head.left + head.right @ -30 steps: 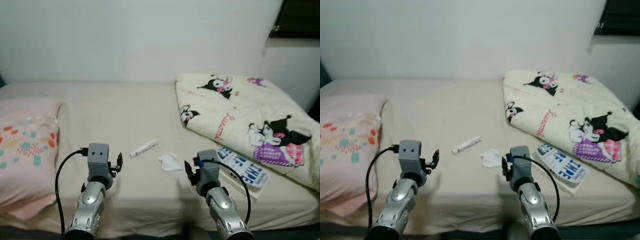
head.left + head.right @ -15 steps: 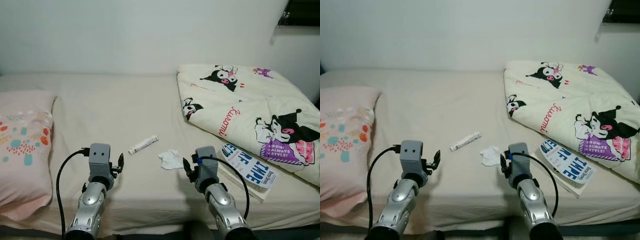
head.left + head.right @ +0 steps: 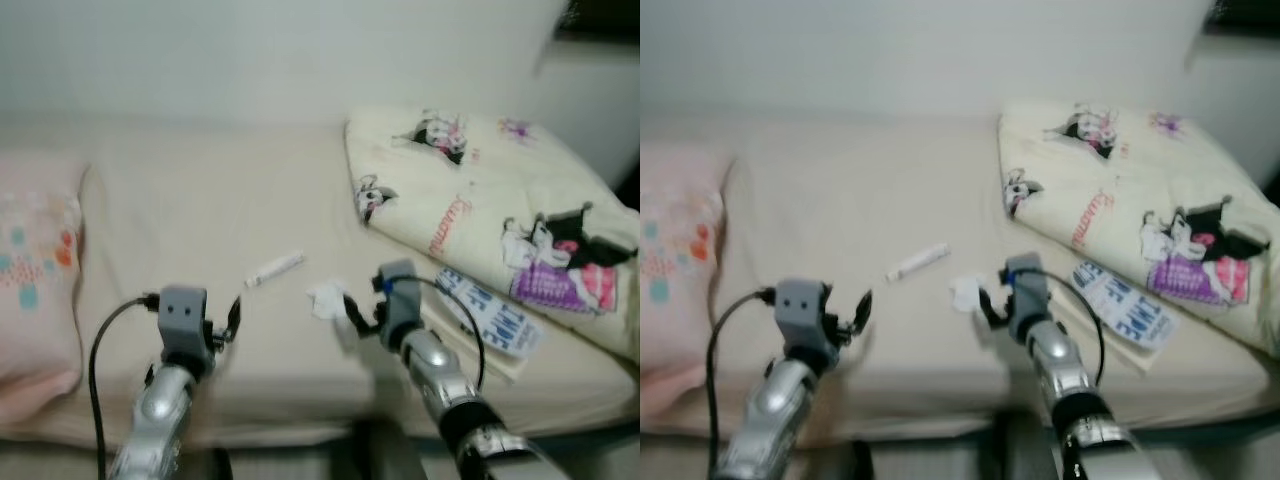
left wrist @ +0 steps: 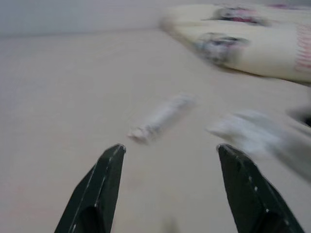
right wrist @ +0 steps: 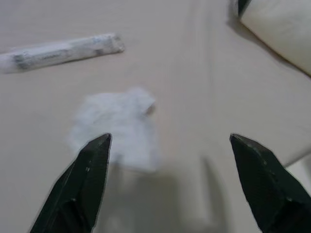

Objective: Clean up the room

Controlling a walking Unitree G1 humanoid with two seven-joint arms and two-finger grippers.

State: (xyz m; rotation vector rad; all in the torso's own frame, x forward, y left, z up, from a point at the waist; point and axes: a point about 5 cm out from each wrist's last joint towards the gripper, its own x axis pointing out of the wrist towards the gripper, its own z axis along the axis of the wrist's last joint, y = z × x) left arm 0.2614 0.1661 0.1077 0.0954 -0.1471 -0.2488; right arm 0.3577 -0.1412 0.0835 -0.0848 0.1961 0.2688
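Beige bed (image 3: pixel 180 230) fronts white wall. Crumpled tissue (image 5: pixel 116 127) lies mid-bed, near white tube (image 3: pixel 274 269). Right gripper (image 5: pixel 167 182) hovers just over tissue, fingers spread wide, empty. Left gripper (image 4: pixel 170 187) spread wide, empty, aimed toward tube.

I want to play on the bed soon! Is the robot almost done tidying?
Not yet, nothing looks put away. The right pincer is open, right by the crumpled tissue. The left pincer is open too, empty. The small tube and the booklet still lie on the bed.
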